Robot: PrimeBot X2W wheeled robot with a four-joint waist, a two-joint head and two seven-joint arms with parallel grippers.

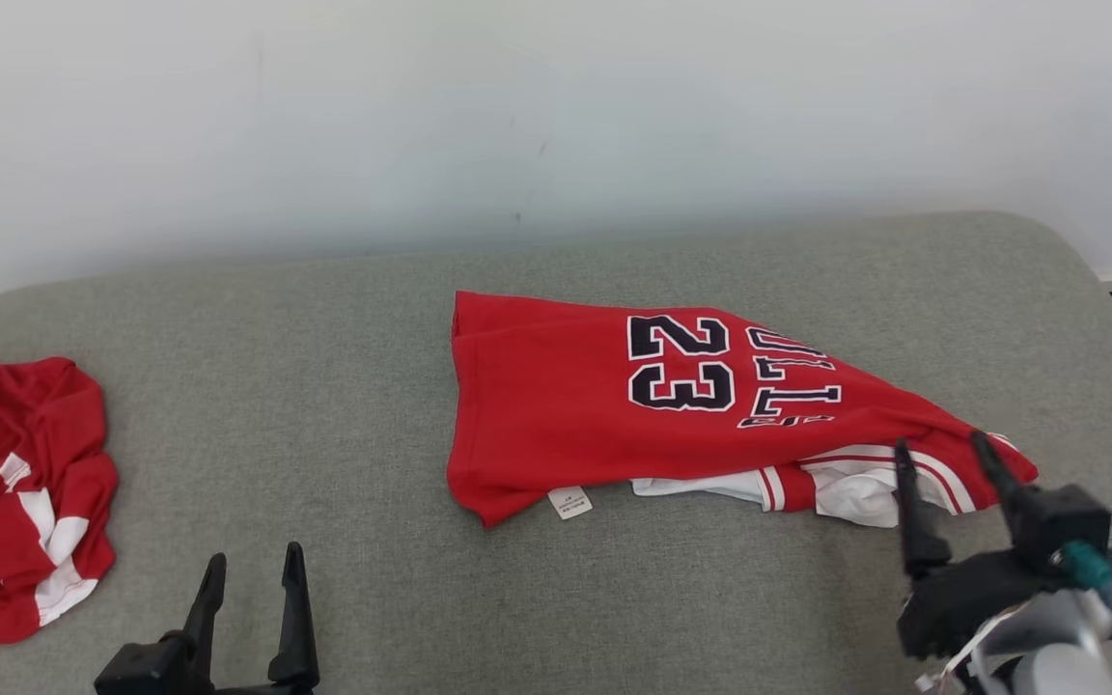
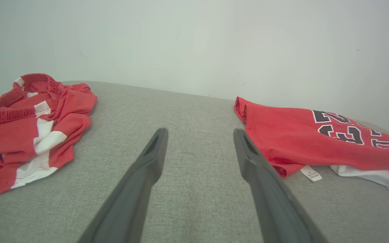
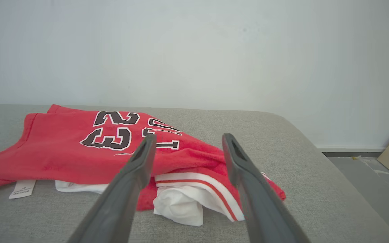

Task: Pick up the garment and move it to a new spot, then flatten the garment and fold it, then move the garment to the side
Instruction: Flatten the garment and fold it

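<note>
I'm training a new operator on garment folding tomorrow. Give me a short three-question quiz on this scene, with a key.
1. Multiple choice: which number is printed on the red jersey? A 32; B 23; C 45.
2. True or false: the right gripper stands open at the jersey's striped end, gripping nothing.
3. Fill in: the crumpled red-and-white garment lies on the grey padded surface at the robot's ____ side.
Key: 1 B; 2 true; 3 left.
</note>
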